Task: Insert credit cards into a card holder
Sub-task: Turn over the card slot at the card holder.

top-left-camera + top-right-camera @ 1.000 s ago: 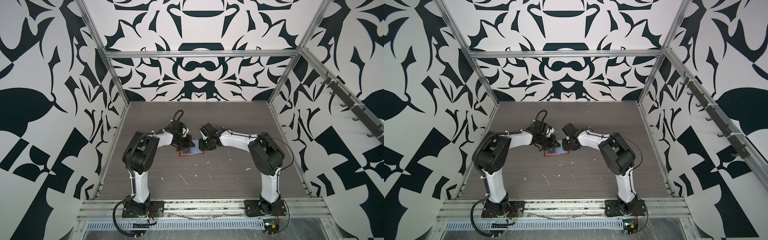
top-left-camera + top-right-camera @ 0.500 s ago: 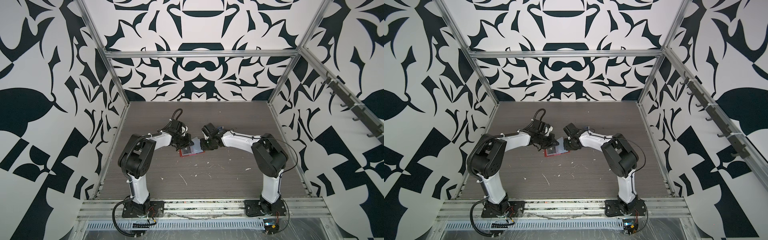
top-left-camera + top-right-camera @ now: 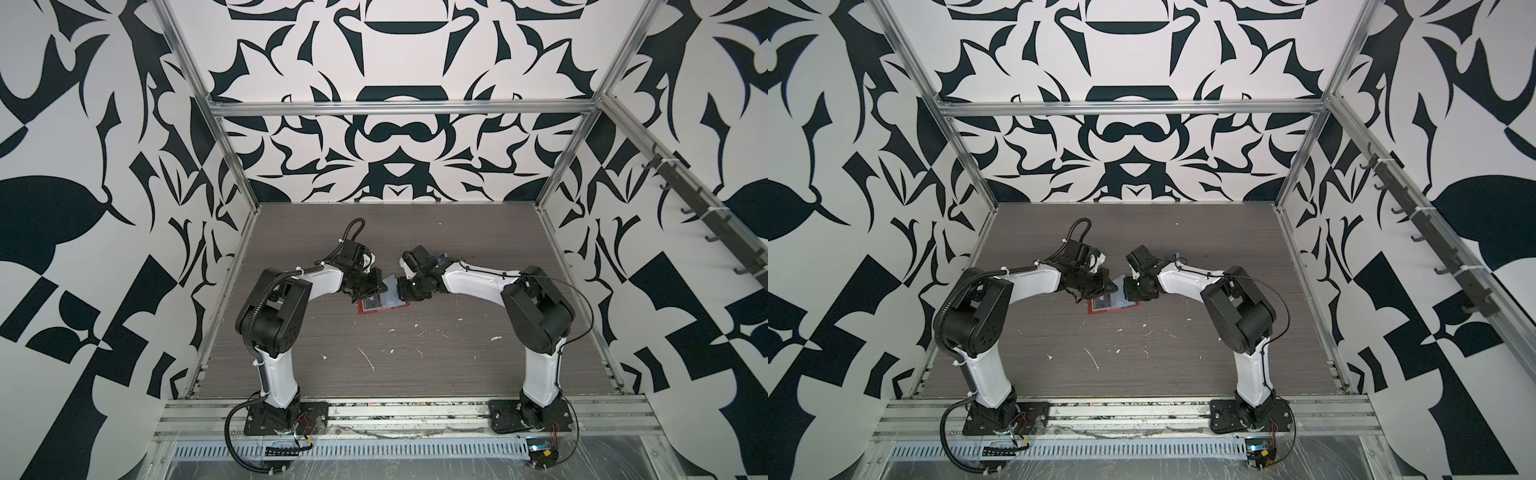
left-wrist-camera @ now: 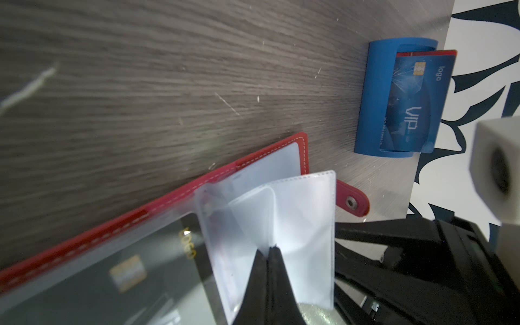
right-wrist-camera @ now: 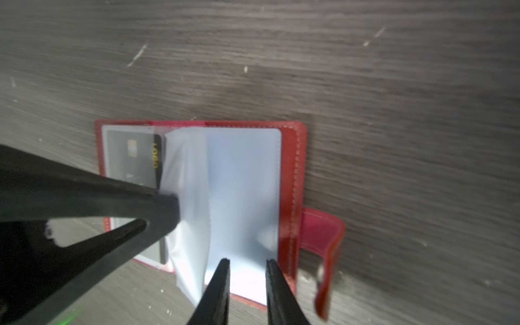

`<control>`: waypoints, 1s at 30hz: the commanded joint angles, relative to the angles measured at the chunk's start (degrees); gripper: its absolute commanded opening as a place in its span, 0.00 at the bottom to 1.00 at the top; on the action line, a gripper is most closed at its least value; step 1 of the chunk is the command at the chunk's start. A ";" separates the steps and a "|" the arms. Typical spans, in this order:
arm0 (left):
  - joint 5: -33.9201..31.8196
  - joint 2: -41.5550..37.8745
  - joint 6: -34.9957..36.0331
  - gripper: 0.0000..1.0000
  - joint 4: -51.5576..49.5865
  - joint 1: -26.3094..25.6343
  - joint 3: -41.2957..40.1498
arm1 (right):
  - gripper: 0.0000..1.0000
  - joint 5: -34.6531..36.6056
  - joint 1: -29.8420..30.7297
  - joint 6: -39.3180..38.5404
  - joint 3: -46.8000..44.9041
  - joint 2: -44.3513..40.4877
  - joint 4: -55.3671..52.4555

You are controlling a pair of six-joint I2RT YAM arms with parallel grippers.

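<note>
Lying open and flat on the grey table (image 3: 457, 353), the red card holder (image 3: 385, 307) is in the middle, btw. the two arms. Opened like this, its long axis runs across the table, from the left arm's side to the right arm's side, and the fold runs crosswise to that. The inside faces up. Its snap tab (image 5: 323, 242) sticks out from the outer edge of the half near the right pincer, and the tab's end curls upward.

The left pincer (image 4: 268, 250) is closed tight on one clear sleeve (image 4: 304, 225) and holds this leaf lifted off the pages, near the fold. The right pincer (image 5: 247, 262) has its jaws a little apart, i.e. a narrow gap, w/ the tips over the edge of the pale page. Nothing is seen between them.

Count: 1 card holder, 2 pincers, 1 blue stand (image 4: 374, 98), 3 cards visible. One dark card (image 5: 132, 160) w/ gold "logo" print and a chip lies in the sleeve of the half on the left arm's side. The blue stand is on the table apart from the holder, behind the right arm in the top views. It has 2 cards in it: a blue card (image 4: 413, 107) marked "VIP" in front and a red card (image 4: 427, 52) behind, of which only an edge shows.
</note>
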 commanded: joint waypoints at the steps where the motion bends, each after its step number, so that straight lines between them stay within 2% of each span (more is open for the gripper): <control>1: -0.49 -2.83 0.72 0.15 0.28 -0.12 -1.47 | 0.29 -4.00 0.13 -0.04 1.56 0.16 3.81; 4: -2.49 -4.49 0.65 0.29 0.70 -0.12 -2.43 | 0.31 -6.21 0.13 0.14 1.56 0.52 5.36; 10: -10.27 -11.15 0.54 0.36 1.69 -0.11 -6.27 | 0.34 -10.08 0.31 0.31 2.28 1.75 7.72; 19: -18.07 -18.12 0.84 0.32 2.18 -0.15 -10.11 | 0.35 -12.09 1.45 -0.21 4.54 4.13 7.76; 25: -16.95 -15.85 1.88 0.25 1.43 -0.18 -9.68 | 0.35 -11.22 1.63 -0.30 5.60 5.28 5.91; 27: -16.73 -14.00 2.29 0.20 0.63 -0.17 -8.99 | 0.35 -10.89 1.62 -0.30 5.77 5.52 5.64; 30: -17.01 -12.24 2.21 0.19 0.02 -0.23 -8.97 | 0.34 -11.12 1.63 -0.47 5.93 5.72 5.26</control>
